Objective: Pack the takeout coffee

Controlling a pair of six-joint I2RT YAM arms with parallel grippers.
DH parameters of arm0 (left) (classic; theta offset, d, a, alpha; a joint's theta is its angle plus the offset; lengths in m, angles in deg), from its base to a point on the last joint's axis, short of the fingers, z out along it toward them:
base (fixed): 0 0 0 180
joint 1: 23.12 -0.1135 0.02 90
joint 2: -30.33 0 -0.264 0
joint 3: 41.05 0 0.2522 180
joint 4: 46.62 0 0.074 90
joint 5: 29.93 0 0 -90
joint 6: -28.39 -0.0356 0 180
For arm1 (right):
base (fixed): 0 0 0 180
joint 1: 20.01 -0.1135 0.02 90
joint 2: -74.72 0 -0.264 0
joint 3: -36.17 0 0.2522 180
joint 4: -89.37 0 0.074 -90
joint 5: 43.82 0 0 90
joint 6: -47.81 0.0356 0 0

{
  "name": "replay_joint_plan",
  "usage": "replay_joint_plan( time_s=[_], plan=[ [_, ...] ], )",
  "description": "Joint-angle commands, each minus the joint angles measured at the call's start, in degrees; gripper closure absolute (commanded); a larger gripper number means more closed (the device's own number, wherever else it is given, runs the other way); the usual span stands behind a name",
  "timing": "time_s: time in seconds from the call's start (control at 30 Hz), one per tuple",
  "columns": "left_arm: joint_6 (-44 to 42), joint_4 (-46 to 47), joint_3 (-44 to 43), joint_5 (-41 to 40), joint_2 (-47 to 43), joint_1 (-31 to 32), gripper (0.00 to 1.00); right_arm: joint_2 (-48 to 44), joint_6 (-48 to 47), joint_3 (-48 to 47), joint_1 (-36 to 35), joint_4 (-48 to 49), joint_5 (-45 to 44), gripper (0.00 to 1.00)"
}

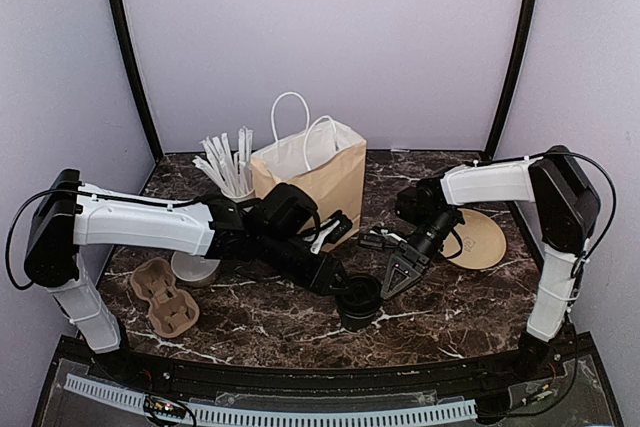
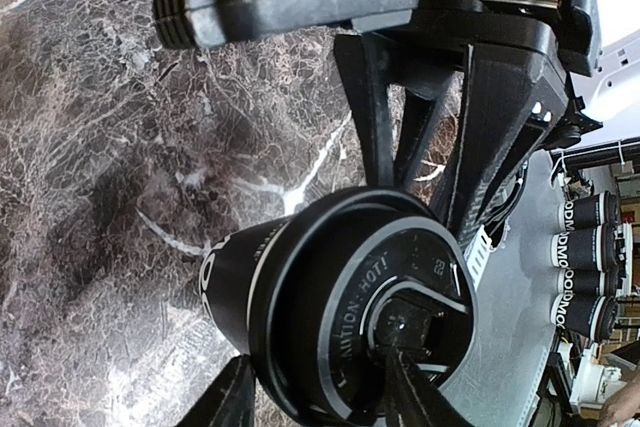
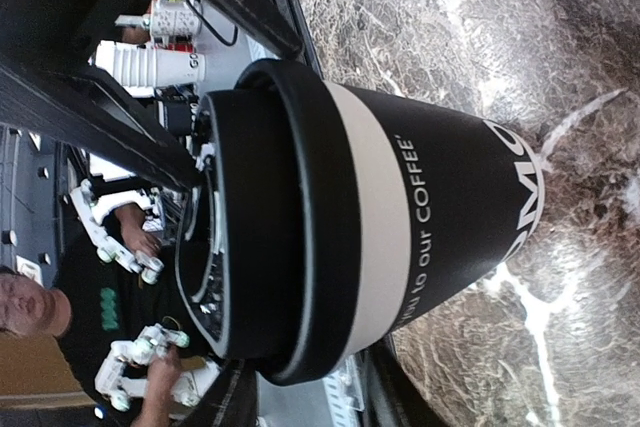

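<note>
Takeout coffee [image 1: 358,305] stands upright, lid on, on the marble worktop [image 1: 250,322], right at the tips of both end effectors. Left end effector [image 1: 348,290] is over the lid. In its wrist view one finger [image 2: 232,402] sits beside the cup wall and the other [image 2: 405,392] lies across the lid top. It's part-open, but can't tell if it's pinching. Right end effector [image 1: 388,285] comes in from the opp. side w/ fingers either side of the lid rim (contact unclear, so can't tell a grip). Brown paper bag [image 1: 325,172] stands behind both. Cardboard cup carrier [image 1: 165,297] lies well off to the left end effector's outer side.
</note>
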Motion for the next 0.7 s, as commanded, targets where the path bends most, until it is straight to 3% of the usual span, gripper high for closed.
replay_joint_plan(
  time_s=[0.0, 0.5, 0.67],
  plan=[
    [-0.27, -2.92, -0.82, -0.92, 1.38, 0.09, 0.54, -0.41, 6.97, 2.12, -1.06, 8.74, -8.45, 0.71],
    [0.66, -5.16, 6.42, -3.34, 1.63, 0.00, 0.58, 3.86, 10.62, 1.52, -0.78, 13.69, -20.81, 0.78],
    [-0.34, -3.89, 5.61, -4.16, -1.51, 0.00, 0.50, 2.18, 5.44, -1.02, 0.48, 8.74, -12.61, 0.77]
  ],
)
